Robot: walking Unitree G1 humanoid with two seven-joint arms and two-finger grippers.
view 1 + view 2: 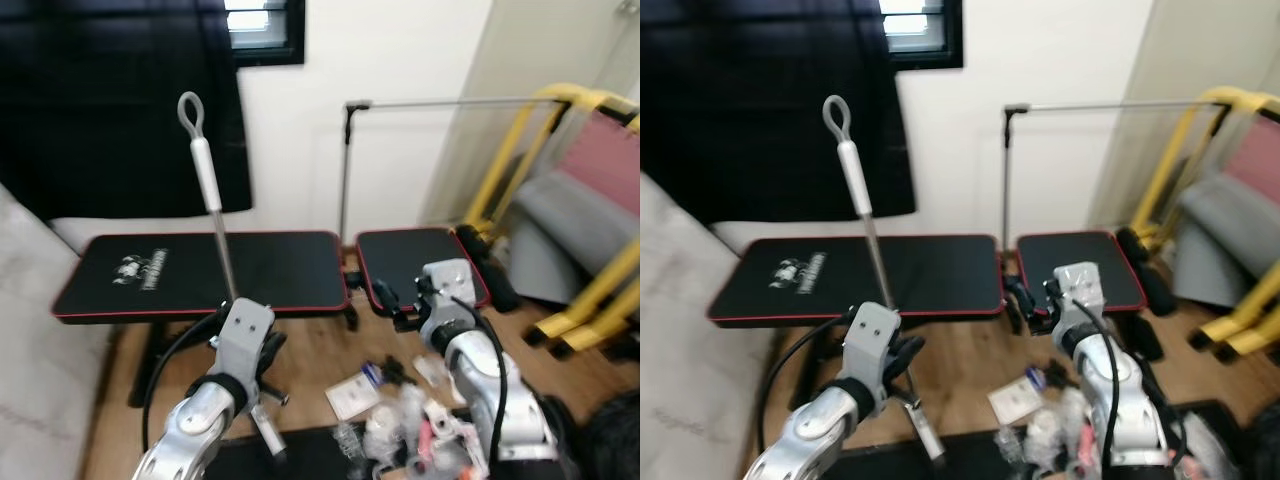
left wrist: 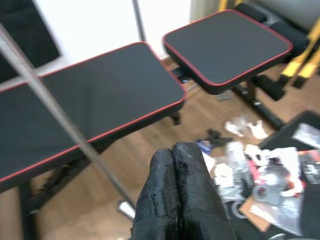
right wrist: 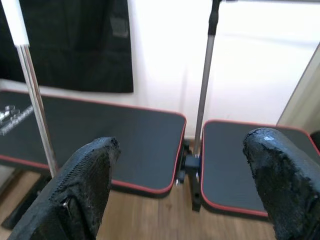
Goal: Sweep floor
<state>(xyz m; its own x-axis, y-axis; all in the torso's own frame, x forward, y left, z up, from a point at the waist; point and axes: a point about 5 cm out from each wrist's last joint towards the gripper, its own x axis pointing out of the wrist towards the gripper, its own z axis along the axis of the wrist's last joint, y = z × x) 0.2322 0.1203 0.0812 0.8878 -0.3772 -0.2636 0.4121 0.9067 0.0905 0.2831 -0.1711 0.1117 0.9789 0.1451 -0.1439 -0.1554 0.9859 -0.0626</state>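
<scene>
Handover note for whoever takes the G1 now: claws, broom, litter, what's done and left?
Left claw: fingers pressed shut in its wrist view, low beside the broom handle; whether it grips the handle is unclear. The handle stands tilted, hang loop on top, in front of the black bench.
Right claw: open, holding nothing, raised toward the bench.
Litter, wrappers and paper, lies scattered on the wood floor at the robot's feet.
Done: broom at hand.
Left: litter unswept; no dustpan identified.

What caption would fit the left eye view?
Left gripper at a broom handle, right gripper open, before a black bench.
</scene>
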